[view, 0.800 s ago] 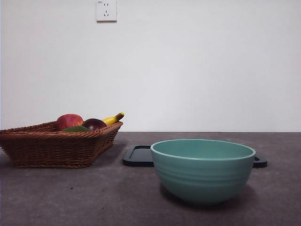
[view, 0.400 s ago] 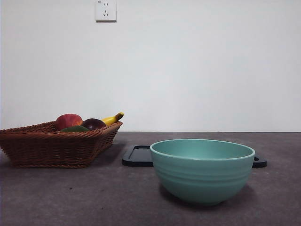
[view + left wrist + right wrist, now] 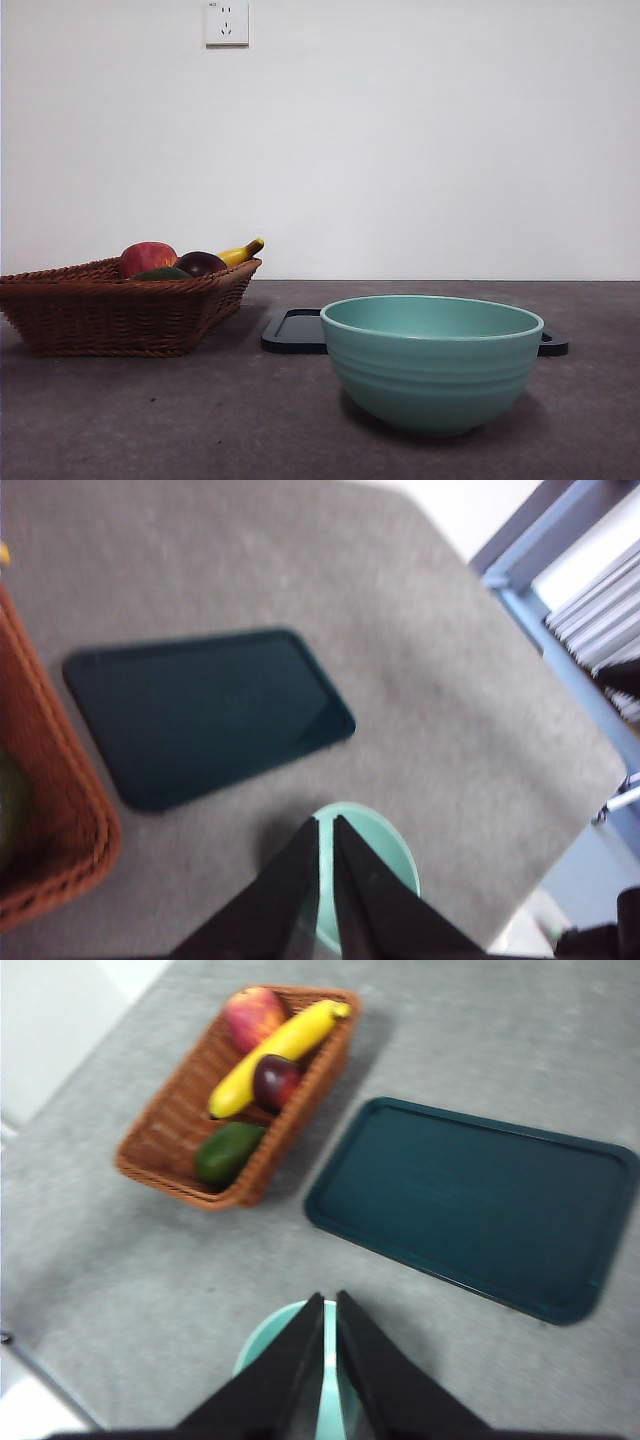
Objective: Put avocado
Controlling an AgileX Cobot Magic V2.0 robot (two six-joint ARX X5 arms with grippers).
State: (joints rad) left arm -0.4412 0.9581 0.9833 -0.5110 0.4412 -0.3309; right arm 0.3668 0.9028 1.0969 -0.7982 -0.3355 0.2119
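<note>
Teal bowl (image 3: 432, 362) sits nearest, dark tray (image 3: 480, 1203) behind it. Farther off, the wicker basket (image 3: 170, 1130) holds the avocado (image 3: 227, 1152): smooth, dark green, rounded. Left gripper (image 3: 326, 825) and right gripper (image 3: 329, 1300) hover high, jaws nearly closed, empty.

The basket (image 3: 120, 310) is woven wicker, brown and rough-ribbed. The avocado (image 3: 228, 1150) inside it has a smooth, dull green skin; the banana (image 3: 272, 1052) beside it looks smooth and slightly shiny. The bowl (image 3: 432, 362) is a glazed teal ceramic with a soft sheen and faint ridges. The dark tray (image 3: 480, 1203) looks like smooth, semi-matt plastic. The table (image 3: 200, 420) is grey and matt, finely speckled.
</note>
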